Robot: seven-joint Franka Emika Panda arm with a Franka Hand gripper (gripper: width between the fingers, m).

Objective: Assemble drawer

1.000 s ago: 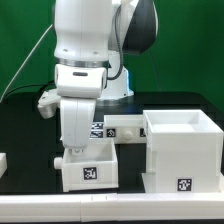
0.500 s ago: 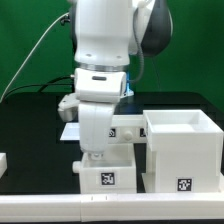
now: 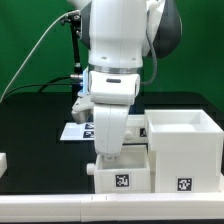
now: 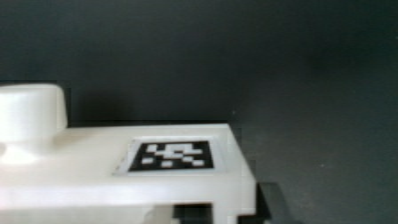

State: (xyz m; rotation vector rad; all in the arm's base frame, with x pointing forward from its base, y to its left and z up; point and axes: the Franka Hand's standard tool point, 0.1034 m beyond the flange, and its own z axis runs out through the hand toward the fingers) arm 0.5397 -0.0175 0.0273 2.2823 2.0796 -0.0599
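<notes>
Looks like we're mid-way through the slide-in step. The small drawer (image 3: 122, 178) sits on the black table (image 3: 30, 130), right up against the bigger case (image 3: 185, 160) on the exterior view's right. We can't tell whether it's touching yet or already poking in.

The gripper (image 3: 108, 160) is down on the drawer's far-left corner. Its fingers are mostly hidden behind the drawer wall and the hand body, but it's clamped on the wall, not just resting against it.

Our guess for the next move is a straight, level push toward the case. The drawer needs to stay square to the opening so it doesn't wedge.

Everything is matte white plastic, boxy with thin walls and sharp corners. The wrist view shows a flat top edge with a printed tag (image 4: 175, 156) and a stubby round knob (image 4: 27, 112). It looks rigid and light, and probably a bit slick on the dark table. The marker board (image 3: 72, 131) lies flat behind the arm.
</notes>
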